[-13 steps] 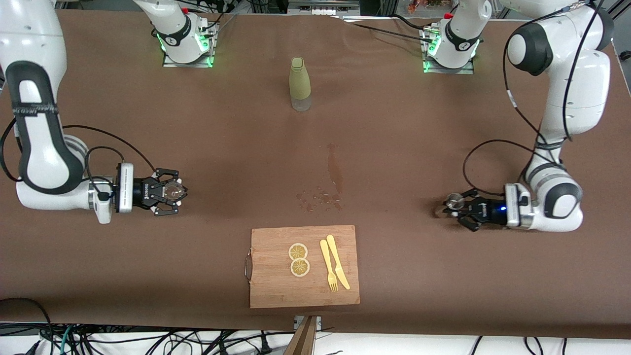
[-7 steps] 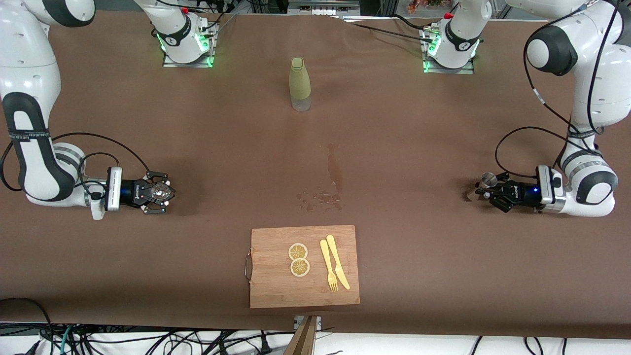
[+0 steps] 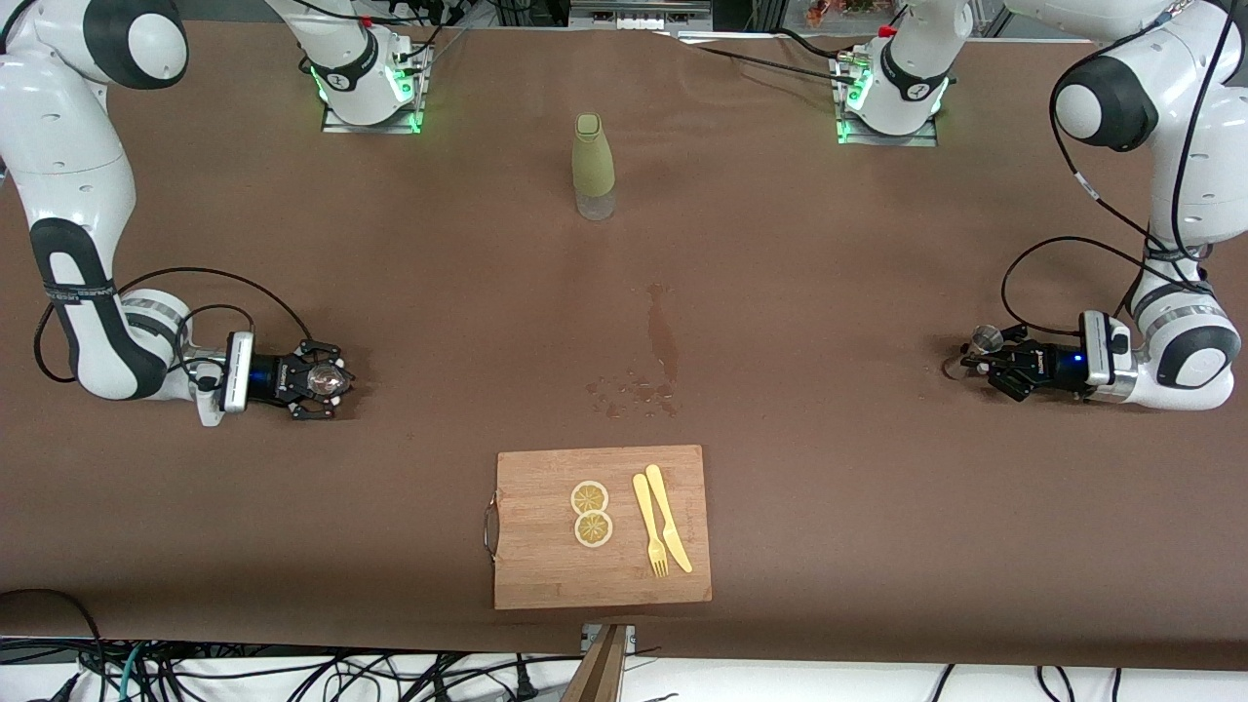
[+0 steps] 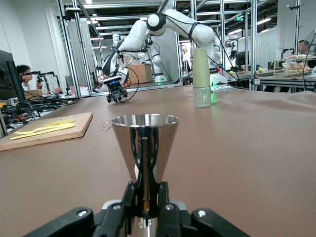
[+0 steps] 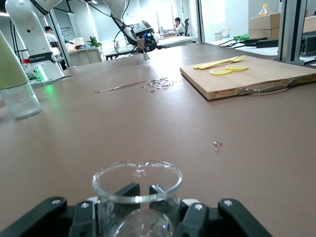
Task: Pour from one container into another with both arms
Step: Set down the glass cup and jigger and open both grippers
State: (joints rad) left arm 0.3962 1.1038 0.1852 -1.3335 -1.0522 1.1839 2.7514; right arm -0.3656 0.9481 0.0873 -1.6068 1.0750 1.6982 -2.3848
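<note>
My left gripper [image 3: 987, 357] is shut on the narrow waist of an upright steel jigger [image 3: 983, 340], low over the table at the left arm's end. In the left wrist view the jigger [image 4: 144, 140] rises between the fingers [image 4: 129, 197]. My right gripper [image 3: 327, 381] is shut on a clear glass beaker [image 3: 323, 378], low over the table at the right arm's end. The beaker [image 5: 137, 190] fills the near part of the right wrist view, with my right gripper [image 5: 141, 197] round its body. I cannot tell what either container holds.
A green-sleeved bottle [image 3: 593, 166] stands between the two arm bases. A wet streak and droplets [image 3: 651, 366] mark the table's middle. Nearer the camera lies a wooden cutting board [image 3: 546, 565] with two lemon slices [image 3: 591, 513], a yellow fork and a knife [image 3: 661, 530].
The left gripper has carried the jigger toward the left arm's end of the table and away from the camera. The right gripper with the beaker has shifted slightly toward its own end.
</note>
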